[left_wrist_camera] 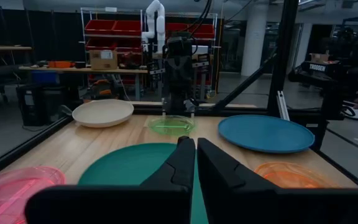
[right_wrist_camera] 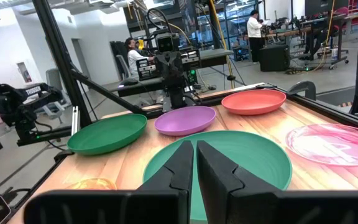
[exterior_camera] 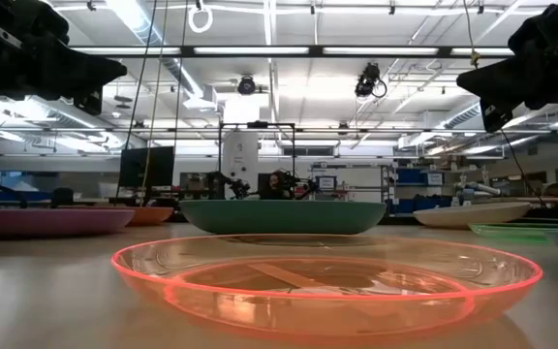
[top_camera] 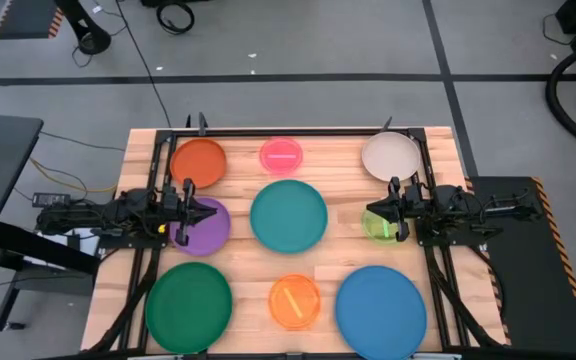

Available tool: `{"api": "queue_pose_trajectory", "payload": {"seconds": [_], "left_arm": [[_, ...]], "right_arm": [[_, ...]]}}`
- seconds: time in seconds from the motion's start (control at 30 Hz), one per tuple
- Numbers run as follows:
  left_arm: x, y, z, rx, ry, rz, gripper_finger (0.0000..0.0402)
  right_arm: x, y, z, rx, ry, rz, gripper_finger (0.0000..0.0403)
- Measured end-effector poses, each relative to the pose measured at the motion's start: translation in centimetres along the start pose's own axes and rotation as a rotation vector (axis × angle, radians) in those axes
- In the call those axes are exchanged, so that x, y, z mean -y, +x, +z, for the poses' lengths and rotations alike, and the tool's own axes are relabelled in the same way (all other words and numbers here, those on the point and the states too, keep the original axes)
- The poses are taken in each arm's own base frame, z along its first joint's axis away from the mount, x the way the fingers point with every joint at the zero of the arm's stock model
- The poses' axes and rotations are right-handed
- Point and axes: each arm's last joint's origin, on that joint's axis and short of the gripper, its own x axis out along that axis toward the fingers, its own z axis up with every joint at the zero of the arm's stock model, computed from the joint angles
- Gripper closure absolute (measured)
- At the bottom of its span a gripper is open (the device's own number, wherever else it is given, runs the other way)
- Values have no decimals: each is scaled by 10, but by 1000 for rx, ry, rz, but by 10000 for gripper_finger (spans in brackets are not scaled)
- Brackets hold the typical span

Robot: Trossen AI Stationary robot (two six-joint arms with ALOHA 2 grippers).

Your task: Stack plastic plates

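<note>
Nine plates lie singly, flat on the table: orange-red (top_camera: 199, 162), pink (top_camera: 282, 154) and beige (top_camera: 390, 155) along the far side. Purple (top_camera: 204, 230), teal (top_camera: 288, 215) and small green (top_camera: 380, 228) are in the middle row. Large green (top_camera: 188, 305), small orange (top_camera: 295, 302) and blue (top_camera: 381, 310) are near. My left gripper (top_camera: 215, 212) hovers shut above the purple plate's right part, pointing at the teal plate (left_wrist_camera: 135, 165). My right gripper (top_camera: 366, 212) hovers shut above the small green plate, also facing the teal plate (right_wrist_camera: 247, 155). In the low view both grippers hang high, left (exterior_camera: 46, 58) and right (exterior_camera: 541, 58).
A black frame (top_camera: 288, 131) runs along the table's far edge and down both sides by the arm bases. Bare wood shows in narrow strips between the plates. The blue plate sits closest to the near edge.
</note>
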Motion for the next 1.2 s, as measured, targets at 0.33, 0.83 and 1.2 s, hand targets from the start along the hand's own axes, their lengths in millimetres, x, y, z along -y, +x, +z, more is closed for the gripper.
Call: {"api": "queue_pose_trajectory", "payload": {"seconds": [0.33,0.83,1.2], "left_arm": [[0,0,0,0,0,0,374],[0,0,0,-1,0,0,374],[0,0,0,-1,0,0,374]], "right_arm": [[-1,-5,31,338,-50,-74,371],[-28,60,22,-60,-32,75,370],[-62,141,15,-527,-111,146,274]]}}
